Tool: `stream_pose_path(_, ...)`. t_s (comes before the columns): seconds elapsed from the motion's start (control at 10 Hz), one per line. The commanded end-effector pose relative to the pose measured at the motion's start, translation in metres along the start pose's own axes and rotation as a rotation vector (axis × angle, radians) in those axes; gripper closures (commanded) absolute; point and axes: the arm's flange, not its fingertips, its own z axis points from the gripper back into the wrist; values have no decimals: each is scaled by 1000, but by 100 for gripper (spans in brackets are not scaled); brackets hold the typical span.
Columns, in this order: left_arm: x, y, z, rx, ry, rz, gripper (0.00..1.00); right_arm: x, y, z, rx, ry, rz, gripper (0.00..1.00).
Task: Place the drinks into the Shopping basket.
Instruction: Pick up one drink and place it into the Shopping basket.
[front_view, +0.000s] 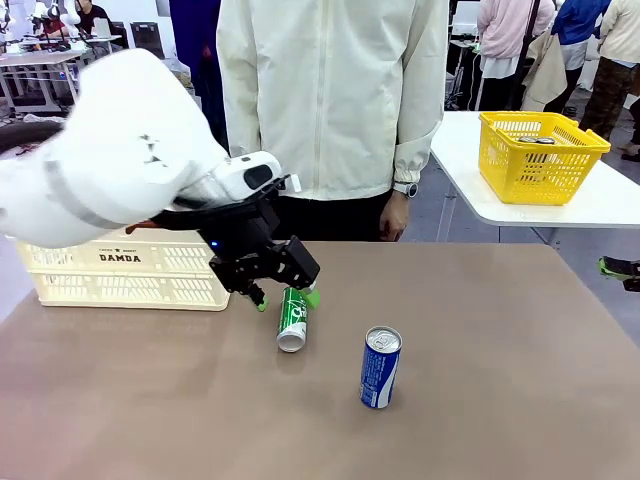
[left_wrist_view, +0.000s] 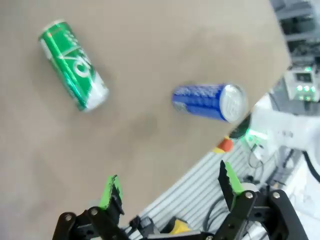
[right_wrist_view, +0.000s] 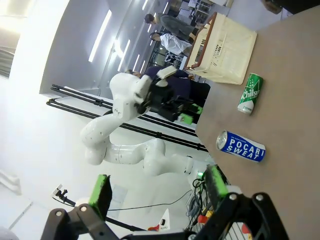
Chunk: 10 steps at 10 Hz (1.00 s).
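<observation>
Over table (front_view: 500, 330), left pincer (front_view: 287, 300) gapes near green can (front_view: 292, 322).

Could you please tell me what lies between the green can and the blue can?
Nothing: the tabletop between the green can and the blue can is bare, as the front and left wrist views show.
</observation>
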Motion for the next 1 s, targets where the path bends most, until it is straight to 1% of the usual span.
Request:
stream_pose_path(0.0, 37, -2, -26, 76, 45, 103, 0, 3, 6, 0, 10, -11, -10, 0)
stream_pose_path(0.1, 64, 7, -42, 102, 44, 125, 0, 3, 6, 0, 10, -11, -10, 0)
stream_pose_path(0.2, 85, 14, -54, 121, 80, 149, 0, 3, 6, 0, 10, -11, -10, 0)
stream_pose_path(0.4, 110, 30, -76, 182, 98, 238, 0, 3, 6, 0, 10, -11, -10, 0)
stream_pose_path(0.6, 121, 40, -96, 243, 100, 298, 0, 3, 6, 0, 10, -11, -10, 0)
stream_pose_path(0.9, 127, 57, -115, 247, 119, 305, 0, 3, 6, 0, 10, -11, -10, 0)
